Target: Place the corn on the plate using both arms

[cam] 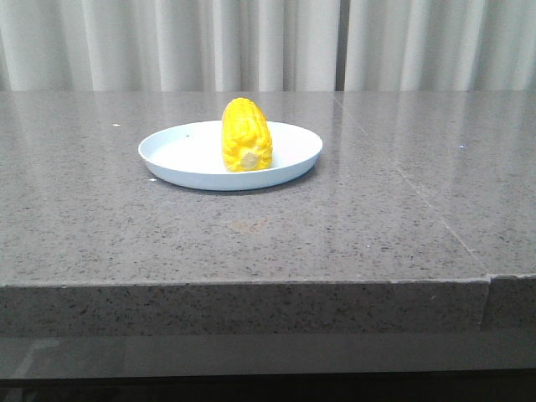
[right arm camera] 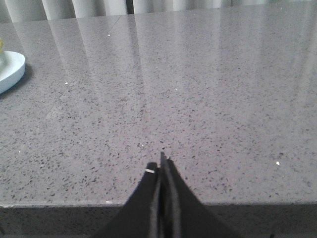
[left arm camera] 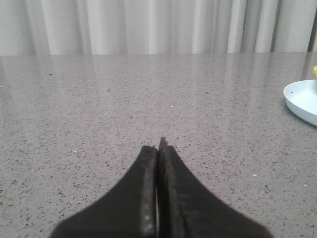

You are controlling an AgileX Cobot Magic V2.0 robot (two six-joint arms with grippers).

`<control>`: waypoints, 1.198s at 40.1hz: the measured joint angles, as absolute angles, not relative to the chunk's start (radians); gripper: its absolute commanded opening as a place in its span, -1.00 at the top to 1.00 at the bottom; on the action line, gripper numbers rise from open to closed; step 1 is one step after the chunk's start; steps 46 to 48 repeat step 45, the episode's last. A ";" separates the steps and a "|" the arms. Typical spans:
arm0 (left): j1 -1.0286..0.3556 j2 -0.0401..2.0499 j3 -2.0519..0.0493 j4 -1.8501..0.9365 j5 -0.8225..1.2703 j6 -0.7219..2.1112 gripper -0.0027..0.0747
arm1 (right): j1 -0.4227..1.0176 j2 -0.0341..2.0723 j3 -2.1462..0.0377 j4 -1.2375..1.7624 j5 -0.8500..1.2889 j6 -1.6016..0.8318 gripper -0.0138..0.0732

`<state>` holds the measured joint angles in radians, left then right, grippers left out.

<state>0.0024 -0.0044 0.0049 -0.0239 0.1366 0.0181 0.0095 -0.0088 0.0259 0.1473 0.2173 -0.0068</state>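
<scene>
Corn (cam: pixel 246 136) already lies on the plate (cam: pixel 180 157), just above the middle of the front view, its pale stub end turned toward the camera and its body a little right of the dish's centre, so the placing looks done and the step in hand is, by my judgement, a clean retreat. At the bottom centre of the left wrist view the left gripper (left arm camera: pixel 159 148) has its fingers pressed together on nothing, well above the grey speckled table (cam: pixel 100 234), with only the plate's rim showing at the right edge. At the bottom centre of the right wrist view the right gripper (right arm camera: pixel 161 163) is likewise closed and empty near the table's front edge, the plate at the upper left. To finish well, keep both arms well apart from the dish and avoid sweeping inward, since the cob would likely roll if nudged.
</scene>
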 measured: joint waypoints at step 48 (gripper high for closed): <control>0.002 -0.004 0.005 -0.024 0.137 0.018 0.98 | 0.008 -0.009 0.026 0.147 0.227 0.005 0.84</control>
